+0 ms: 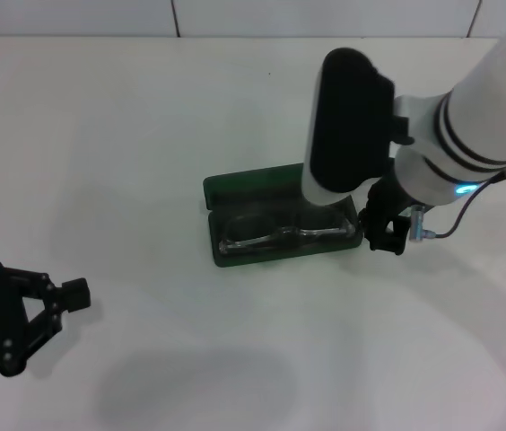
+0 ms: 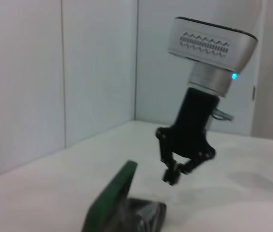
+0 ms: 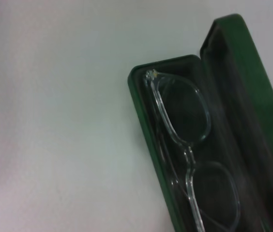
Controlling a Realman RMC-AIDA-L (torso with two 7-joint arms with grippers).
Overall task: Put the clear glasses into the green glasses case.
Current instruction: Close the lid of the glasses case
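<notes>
The green glasses case (image 1: 220, 254) lies open at the table's middle, its lid (image 1: 253, 182) tipped back on the far side. The clear glasses (image 1: 275, 238) rest inside the lower half on the dark lining. In the right wrist view the glasses (image 3: 187, 154) lie lengthwise in the case (image 3: 144, 121). My right gripper (image 1: 384, 237) hovers just off the case's right end, a little above the table. The left wrist view shows the right gripper (image 2: 173, 176) with fingers together and nothing held, above the case (image 2: 110, 203). My left gripper (image 1: 78, 293) is moving at the front left, shut.
The white table (image 1: 127, 135) stretches all around the case, with a white wall (image 1: 235, 16) along its far edge. My right arm's large black-and-white forearm (image 1: 347, 121) hangs over the case's right part and hides that end of the lid.
</notes>
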